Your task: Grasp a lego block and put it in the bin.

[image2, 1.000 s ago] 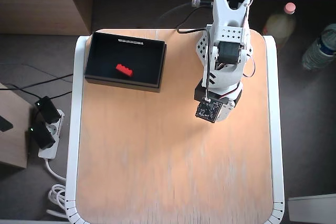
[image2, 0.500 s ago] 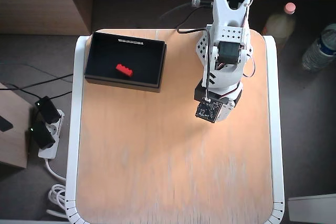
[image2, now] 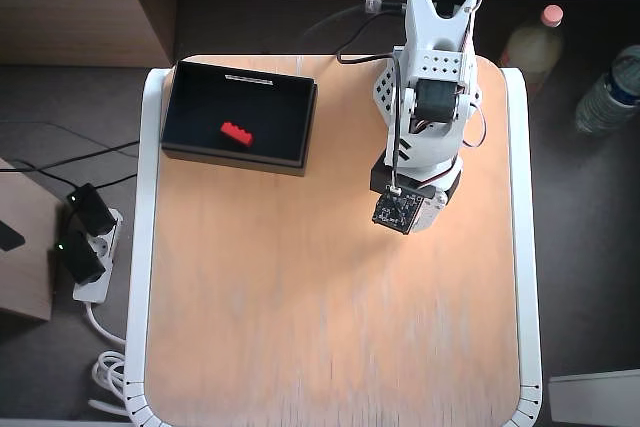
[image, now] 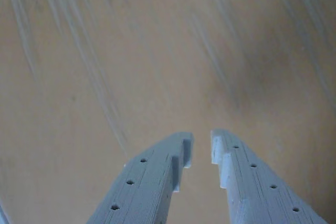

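Red and studded, the small rectangular plastic lego block (image2: 237,133) lies inside the shallow black rectangular bin (image2: 305,127), which sits on the pale orange wooden table (image2: 330,327) at about ten o'clock from the white two-finger gripper (image: 202,150) in the overhead view. The gripper is empty, its pale fingers (image: 157,174) nearly pressed together with only a narrow gap (nothing between them), over bare wood. The placing step looks finished; judging by this, the next move calls for little beyond parking the arm.
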